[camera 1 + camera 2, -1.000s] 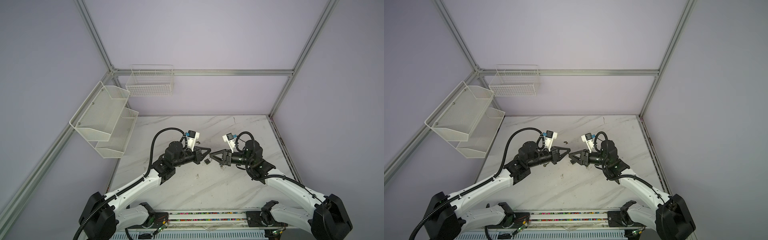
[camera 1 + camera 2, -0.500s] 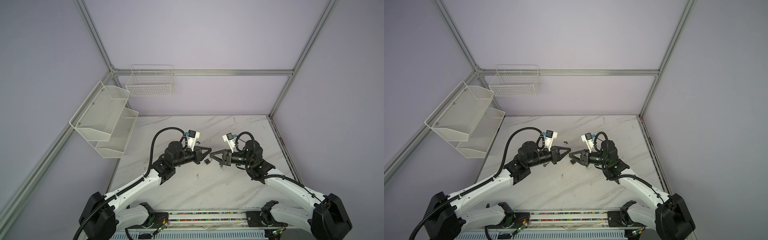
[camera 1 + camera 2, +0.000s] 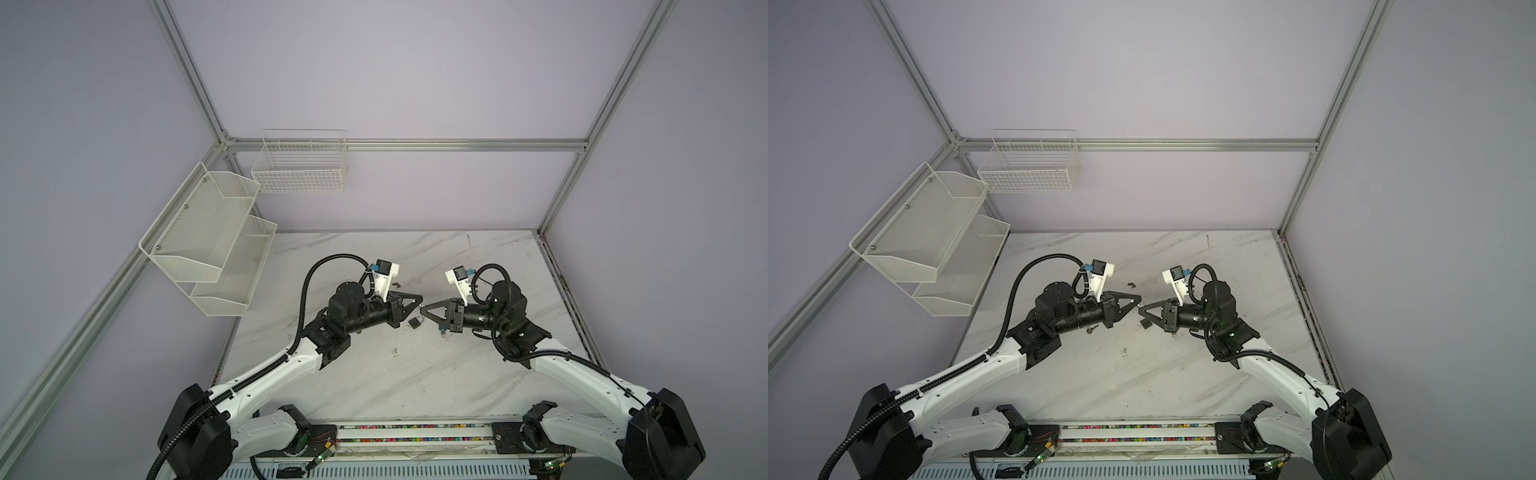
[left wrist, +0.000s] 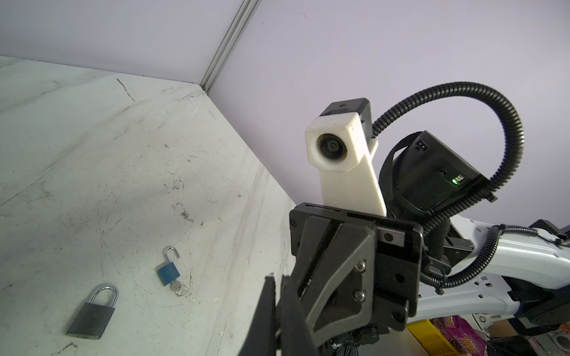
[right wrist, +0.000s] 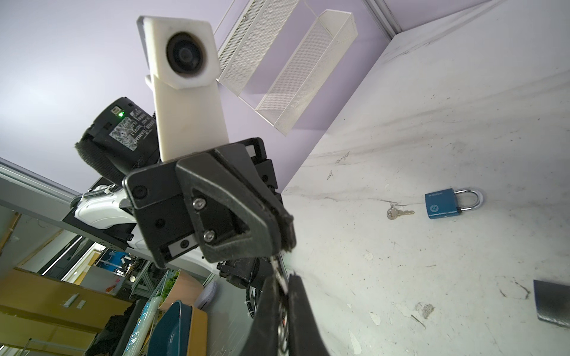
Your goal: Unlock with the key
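Taking the spot where the two arms meet above the middle of the desk (image 3: 415, 382) as the dial centre in a top view, the left end effector (image 3: 420, 298) reaches in from 9 o'clock and the right end effector (image 3: 422, 310) from 3 o'clock, tip to tip. The right wrist view shows why. A small metal key (image 5: 277, 271) hangs from the closed tip of the left end effector and runs down between the right one's pinched fingers (image 5: 296, 296), so both seem clamped on it at once, which reads as a handover in mid-air. The dark padlock (image 4: 91, 314) lies flat on the desk just beside the meeting point at 6 o'clock, shackle closed and nothing in its keyhole. One lock looks finished: the open blue padlock (image 4: 168, 272), at roughly 4 o'clock, has its shackle swung out and a ringed key (image 4: 177, 288) in its base. The shut blue padlock (image 5: 441, 205), at about 8 o'clock, has its shackle seated, and a loose key (image 5: 399, 212) lies near it but apart. My judgement is that the job is partway along. The held key must be released by one side, lined up and pushed into a lock (which one it fits I cannot tell), then turned.
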